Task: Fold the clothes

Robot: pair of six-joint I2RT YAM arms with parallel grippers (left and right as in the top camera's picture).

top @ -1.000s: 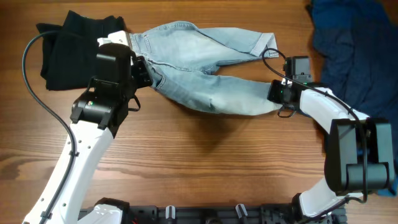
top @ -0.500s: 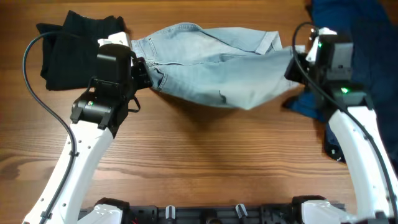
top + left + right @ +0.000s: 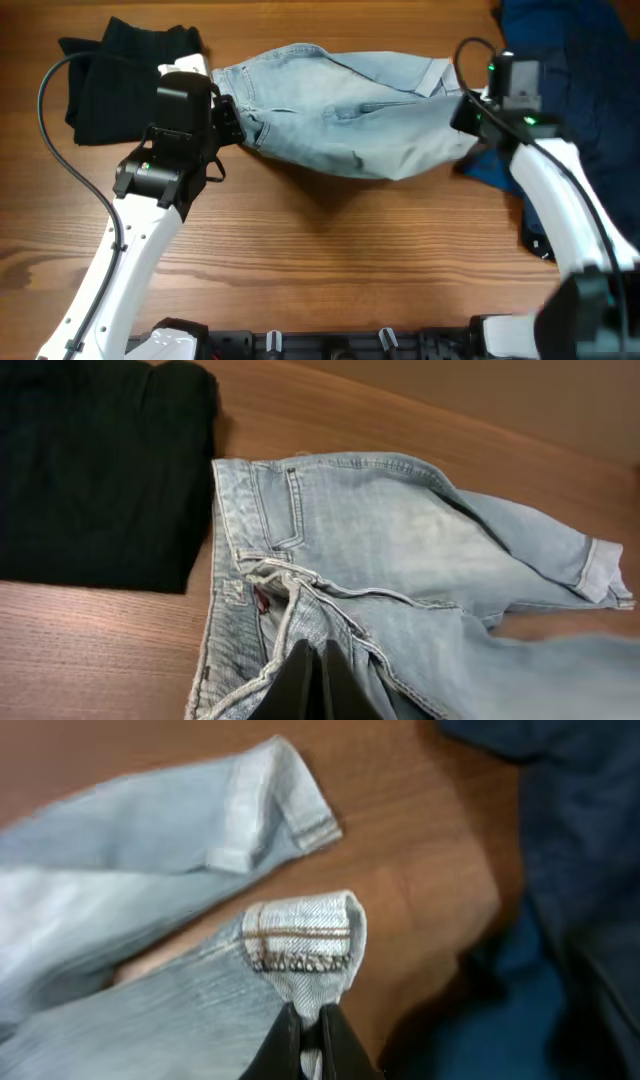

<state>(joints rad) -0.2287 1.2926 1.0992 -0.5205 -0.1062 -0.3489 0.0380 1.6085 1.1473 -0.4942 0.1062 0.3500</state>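
Jeans at the tools: pale blue denim, gripped at both ends and spread across the far middle of the table.
Left tool: fingers pressed together, clamped on the denim beside the open fly, just below the waistband.
Right tool: fingers pinched together on the stitched hem of one leg; the hem is folded over and stands above the fingertips.
Held leg: drawn out toward the right and laid partly over the other leg. A shadow is cast on the wood along its near edge in the overhead view.
Second hem: cuffed, resting on the wood just beyond the held one and apart from it.
Waist end: pointed left, with a front pocket and seam shown in the left wrist view.
Black garment: folded at the far left of the table. Its edge is touching or just beside the waistband; which of the two cannot be told.
Dark blue garment: bunched at the far right corner, just beside the right tool, with a fold of it seen under that arm.
Cable: black, looped over the left side of the table, passing over the far part of the black garment.
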